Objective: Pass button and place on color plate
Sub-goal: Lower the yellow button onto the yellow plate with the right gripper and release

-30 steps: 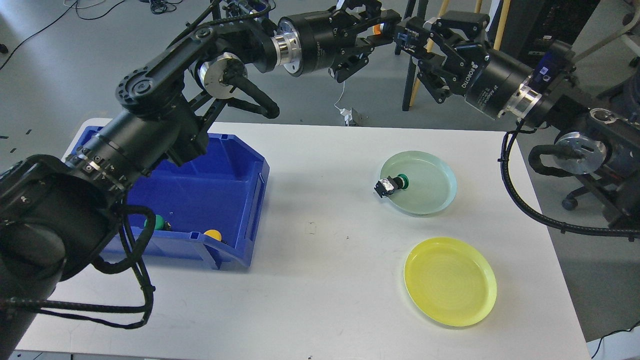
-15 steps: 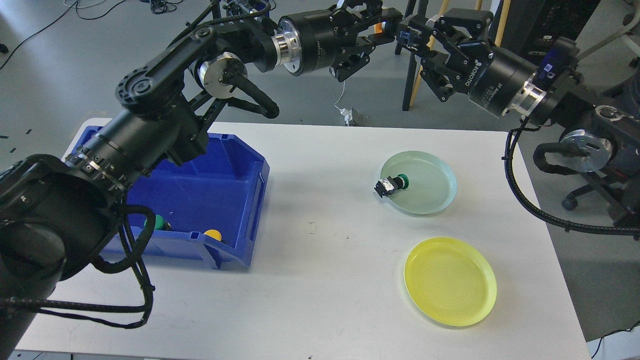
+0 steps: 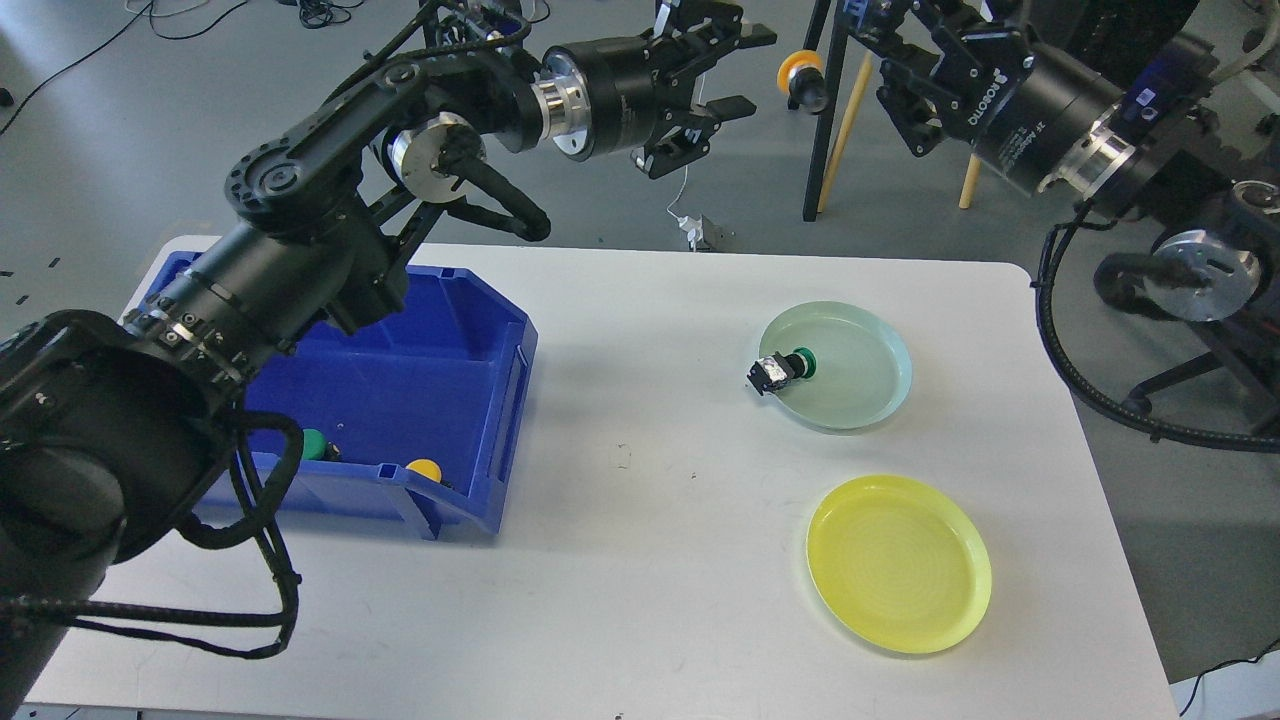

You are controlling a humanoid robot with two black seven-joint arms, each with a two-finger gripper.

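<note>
Left claw [image 3: 733, 70]: fingers apart, nothing between them, high above the bench [image 3: 640, 600] and well beyond the yellow plate [image 3: 898, 563]. Orange-capped button [image 3: 800, 78] sits in the air just beside it, toward the right claw [image 3: 868, 25]. You cannot tell whether the right claw is clamped on it; its fingertips are cut off and dark.

Handling, as a judgement: small, light, rigid plastic with a smooth domed cap likely to slip. Take it across the squarer black body, not the cap. Expect it to roll on the plate.
</note>
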